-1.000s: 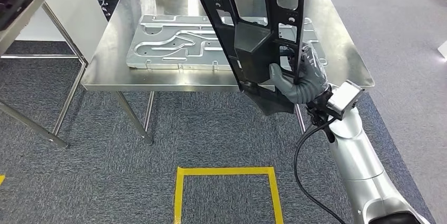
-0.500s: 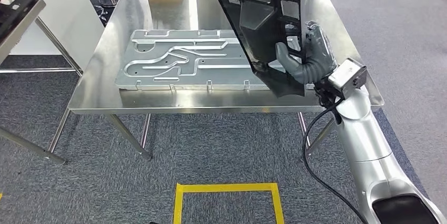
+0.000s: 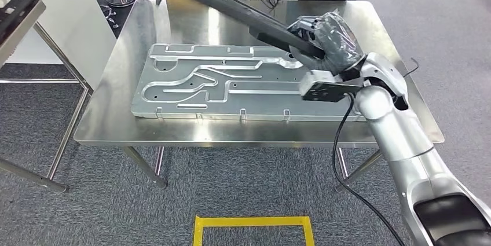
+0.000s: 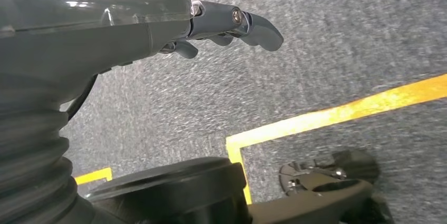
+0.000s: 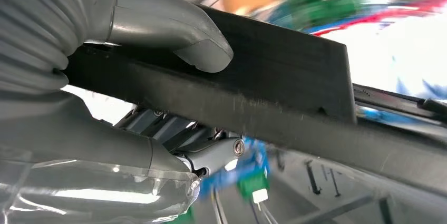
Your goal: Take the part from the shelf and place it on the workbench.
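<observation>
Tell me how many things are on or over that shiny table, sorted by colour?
Black: 1, the long plastic part the right robot hand holds above the table.
Silver: 1, the grooved metal plate lying flat.
Total: 2.

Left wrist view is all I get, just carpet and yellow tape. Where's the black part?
Observer: The right hand grips the black part, slanted over the workbench.
Operator: How is it holding it?
Observer: In the right wrist view, the thumb lies across one face, with darker fingers on the other.
Operator: What's on the table?
Observer: A grooved silver metal plate lies flat on it.
</observation>
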`<control>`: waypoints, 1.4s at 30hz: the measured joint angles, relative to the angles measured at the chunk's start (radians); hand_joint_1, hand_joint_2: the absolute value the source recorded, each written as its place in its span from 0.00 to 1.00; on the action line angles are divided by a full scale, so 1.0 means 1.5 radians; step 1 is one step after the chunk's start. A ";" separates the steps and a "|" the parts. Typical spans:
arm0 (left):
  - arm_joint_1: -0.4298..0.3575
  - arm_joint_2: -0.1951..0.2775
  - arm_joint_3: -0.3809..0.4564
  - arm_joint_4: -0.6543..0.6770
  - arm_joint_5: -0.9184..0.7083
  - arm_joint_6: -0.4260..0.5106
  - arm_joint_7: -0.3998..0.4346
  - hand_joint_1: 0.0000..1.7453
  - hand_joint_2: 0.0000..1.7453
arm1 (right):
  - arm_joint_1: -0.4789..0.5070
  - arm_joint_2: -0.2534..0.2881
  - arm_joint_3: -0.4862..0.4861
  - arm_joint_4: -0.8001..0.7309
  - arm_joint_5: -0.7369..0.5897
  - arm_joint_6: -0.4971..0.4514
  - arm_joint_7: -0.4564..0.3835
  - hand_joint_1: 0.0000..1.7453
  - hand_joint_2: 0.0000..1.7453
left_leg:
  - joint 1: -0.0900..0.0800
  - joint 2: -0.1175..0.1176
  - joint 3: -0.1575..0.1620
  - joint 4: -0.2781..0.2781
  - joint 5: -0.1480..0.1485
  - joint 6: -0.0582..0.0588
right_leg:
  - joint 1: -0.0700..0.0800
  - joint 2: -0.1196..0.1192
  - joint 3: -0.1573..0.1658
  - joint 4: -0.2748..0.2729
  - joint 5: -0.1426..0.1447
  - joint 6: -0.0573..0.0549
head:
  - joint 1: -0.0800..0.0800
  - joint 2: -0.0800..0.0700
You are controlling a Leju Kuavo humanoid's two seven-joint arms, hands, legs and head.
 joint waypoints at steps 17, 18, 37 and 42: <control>-0.016 0.003 -0.013 0.001 -0.006 0.007 -0.024 0.00 1.00 | -0.139 0.116 0.190 0.428 0.323 -0.218 0.054 0.94 1.00 | 0.009 0.003 -0.078 0.088 -0.002 -0.039 | 0.003 -0.002 0.081 -0.161 0.113 -0.035 | -0.001 0.000; -0.016 0.003 -0.014 0.001 -0.009 0.007 -0.023 0.00 1.00 | -0.136 0.122 0.196 0.454 0.329 -0.227 0.057 0.94 1.00 | 0.008 0.004 -0.064 0.046 0.017 -0.037 | 0.003 -0.003 0.084 -0.160 0.109 -0.033 | -0.001 0.000; -0.015 0.005 -0.030 0.001 -0.004 0.010 -0.030 0.00 0.00 | -0.088 0.163 0.233 0.619 0.329 -0.257 0.054 0.00 0.00 | 0.003 0.001 -0.035 0.024 0.006 -0.026 | 0.002 -0.002 0.053 -0.141 0.114 -0.020 | -0.001 0.000; -0.014 0.006 -0.018 0.001 0.035 -0.017 -0.035 0.00 0.00 | -0.099 0.168 0.229 0.627 0.318 -0.257 0.053 0.00 0.00 | 0.008 0.004 -0.083 0.151 -0.075 -0.044 | -0.001 -0.004 0.057 -0.146 0.121 -0.035 | -0.001 0.000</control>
